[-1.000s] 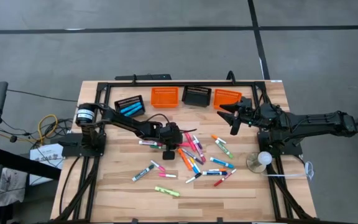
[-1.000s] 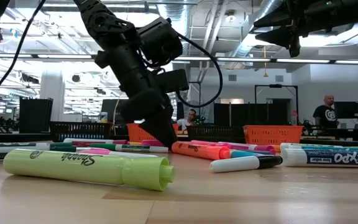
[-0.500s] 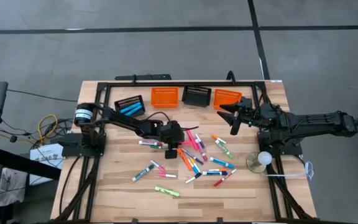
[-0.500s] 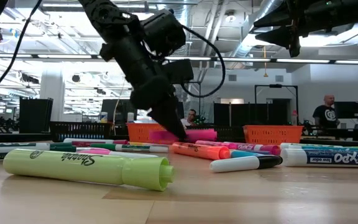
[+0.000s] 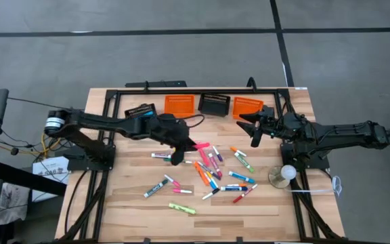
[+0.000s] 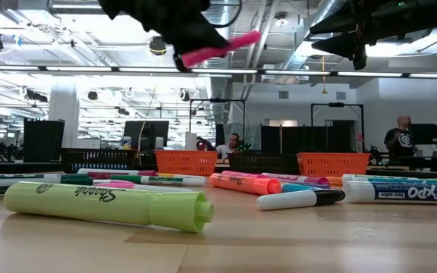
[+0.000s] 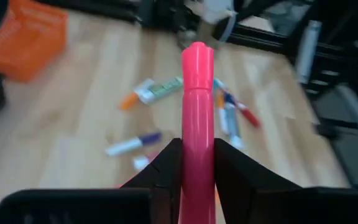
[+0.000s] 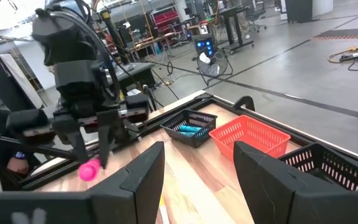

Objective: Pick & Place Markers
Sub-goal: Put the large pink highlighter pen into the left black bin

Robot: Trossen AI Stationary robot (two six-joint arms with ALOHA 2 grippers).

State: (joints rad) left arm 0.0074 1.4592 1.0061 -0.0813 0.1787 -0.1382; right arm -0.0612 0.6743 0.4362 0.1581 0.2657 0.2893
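Pinching a bright pink capped marker [image 7: 197, 118] above the wooden table [image 5: 120, 203], left gripper [image 5: 181, 146] raised over scattered markers [image 5: 215, 169], right gripper [image 5: 254, 125] spread, empty, near far orange basket [image 5: 247, 106].

We see a large open lab: exposed silver ceiling ducts [image 6: 332, 19], rows of dark monitors [image 6: 146, 133], and a pale wooden worktop [image 5: 120, 203] on grey concrete floor [image 5: 181, 47].

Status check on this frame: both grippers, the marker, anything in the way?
Left gripper shut on pink marker, lifted clear of the table. Right gripper open, empty, waiting near the orange basket. Path not visibly blocked.
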